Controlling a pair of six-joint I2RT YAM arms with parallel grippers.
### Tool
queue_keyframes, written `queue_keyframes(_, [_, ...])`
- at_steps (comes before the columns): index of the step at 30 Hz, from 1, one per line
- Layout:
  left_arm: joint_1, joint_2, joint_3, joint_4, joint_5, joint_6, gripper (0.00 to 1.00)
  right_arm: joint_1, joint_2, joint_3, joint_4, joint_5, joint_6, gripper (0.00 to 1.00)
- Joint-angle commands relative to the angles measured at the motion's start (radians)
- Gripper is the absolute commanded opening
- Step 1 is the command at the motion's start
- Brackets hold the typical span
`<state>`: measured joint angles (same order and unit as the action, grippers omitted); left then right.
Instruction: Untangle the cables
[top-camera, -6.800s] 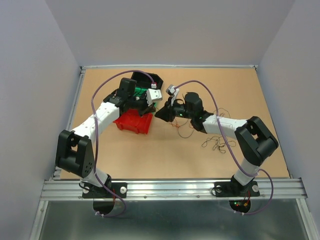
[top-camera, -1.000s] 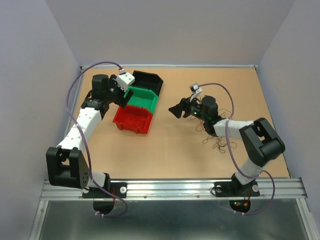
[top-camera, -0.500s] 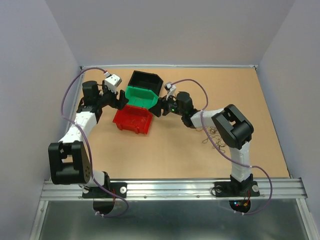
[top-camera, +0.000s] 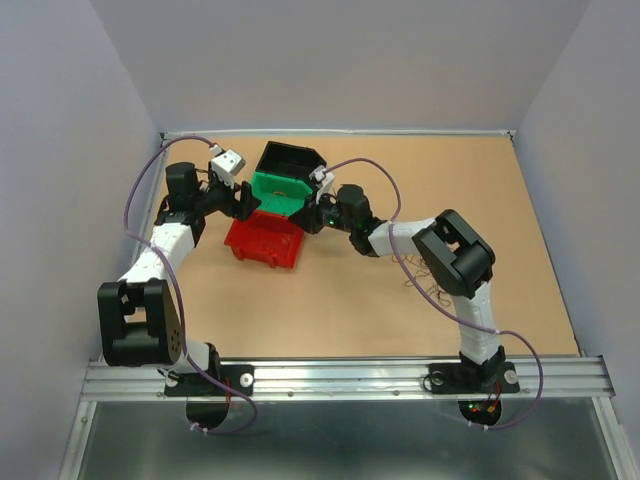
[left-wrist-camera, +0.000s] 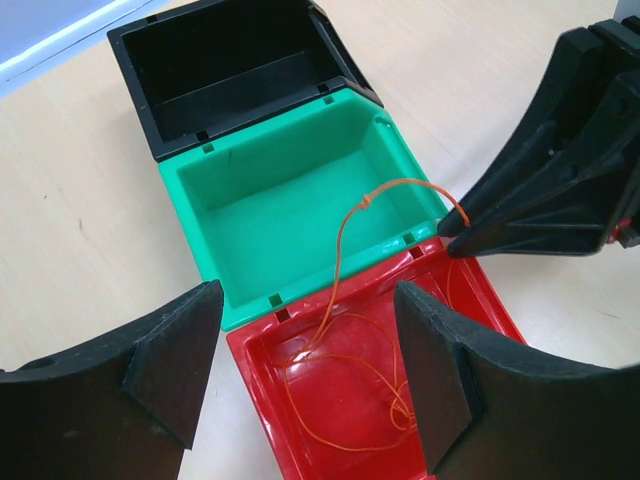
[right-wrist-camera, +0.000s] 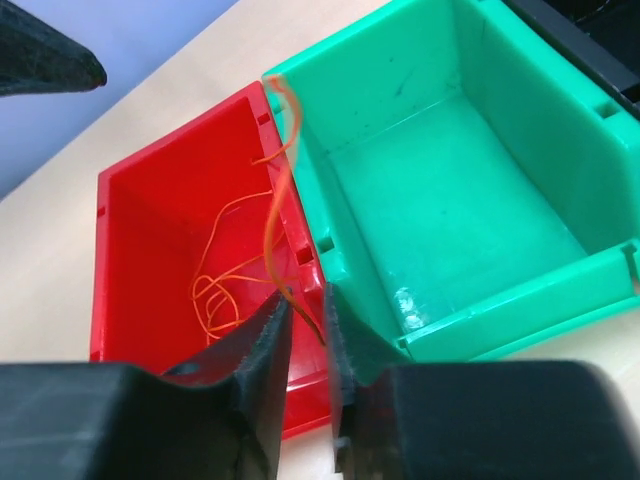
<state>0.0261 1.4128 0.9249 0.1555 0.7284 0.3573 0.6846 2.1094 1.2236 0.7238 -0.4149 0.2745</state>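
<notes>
While in right pincer (right-wrist-camera: 306, 318), orange cable (right-wrist-camera: 276, 195).

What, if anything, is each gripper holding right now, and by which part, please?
Right gripper pinches the orange cable near one end; left gripper holds nothing.

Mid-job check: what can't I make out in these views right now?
Top view: loose cables on the table, too thin to tell apart; right arm covers some.
Right wrist view: the fingers hide where the orange cable is pinched.
Left wrist view: red bin's near end, cut off by the bottom edge.
</notes>
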Motion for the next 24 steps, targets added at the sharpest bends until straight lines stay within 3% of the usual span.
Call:
queue_keyframes(1, [-0.002,0.008,0.003,0.038,0.032,0.003,0.8,0.018,0.005,0.047,0.009,0.019,-0.026,0.1])
queue_keyframes(10, [0.0,0.006,0.002,0.038,0.048,0.011,0.79,0.053,-0.039,0.036,-0.001,-0.007,-0.032,0.0])
queue_keyframes(24, [0.031,0.032,0.026,0.023,0.066,-0.015,0.78,0.138,0.024,0.163,-0.184,0.021,-0.126,0.01])
